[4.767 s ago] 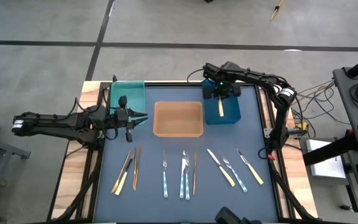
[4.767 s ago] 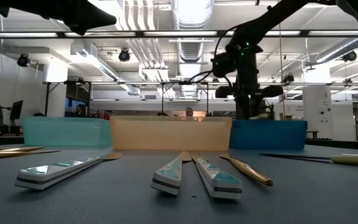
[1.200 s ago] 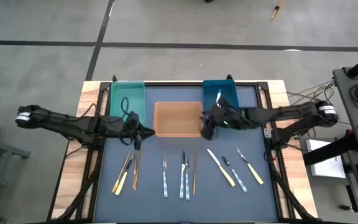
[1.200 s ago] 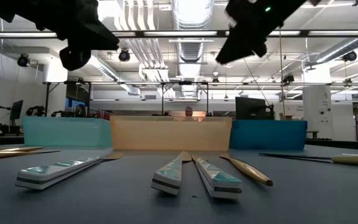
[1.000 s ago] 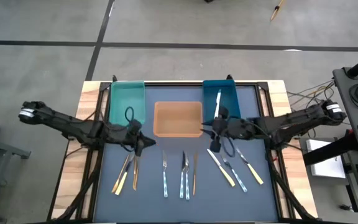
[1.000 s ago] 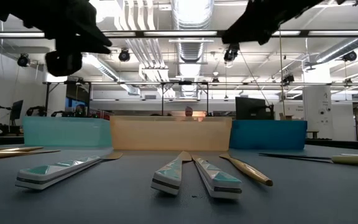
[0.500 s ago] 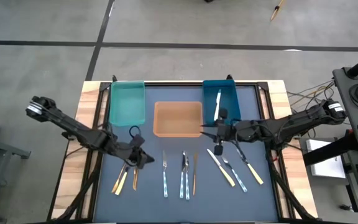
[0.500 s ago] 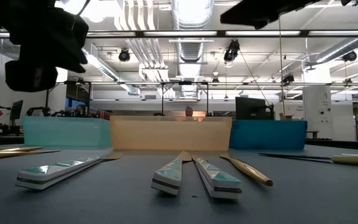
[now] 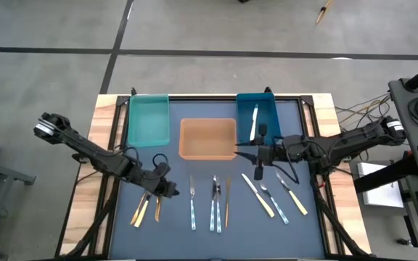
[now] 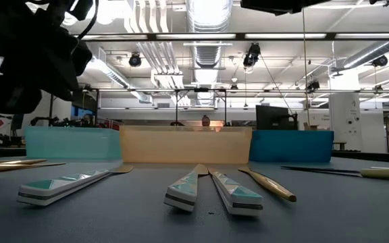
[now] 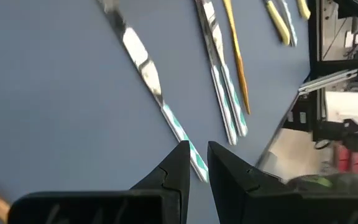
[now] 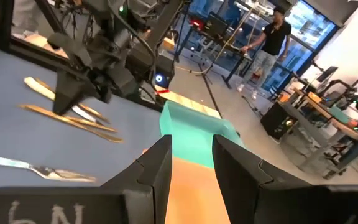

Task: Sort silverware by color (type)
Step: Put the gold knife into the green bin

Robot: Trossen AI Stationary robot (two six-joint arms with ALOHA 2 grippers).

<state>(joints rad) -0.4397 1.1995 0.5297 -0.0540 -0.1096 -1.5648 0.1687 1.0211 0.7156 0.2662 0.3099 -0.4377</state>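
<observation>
Table [image 9: 303,217] carries silverware [image 9: 215,199], three bins [image 9: 207,139]

Pretty standard workshop space: grey concrete floor [image 9: 194,29], white ceiling with exposed ducts [image 10: 204,17] and strip lights, plus a person [image 12: 272,38] by the big windows.

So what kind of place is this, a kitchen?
Not a kitchen: it looks like a robot lab or workshop. Two dark robot arms reach over a table, the ceiling shows bare pipes and strip lights, and a person stands among desks with screens.
</observation>
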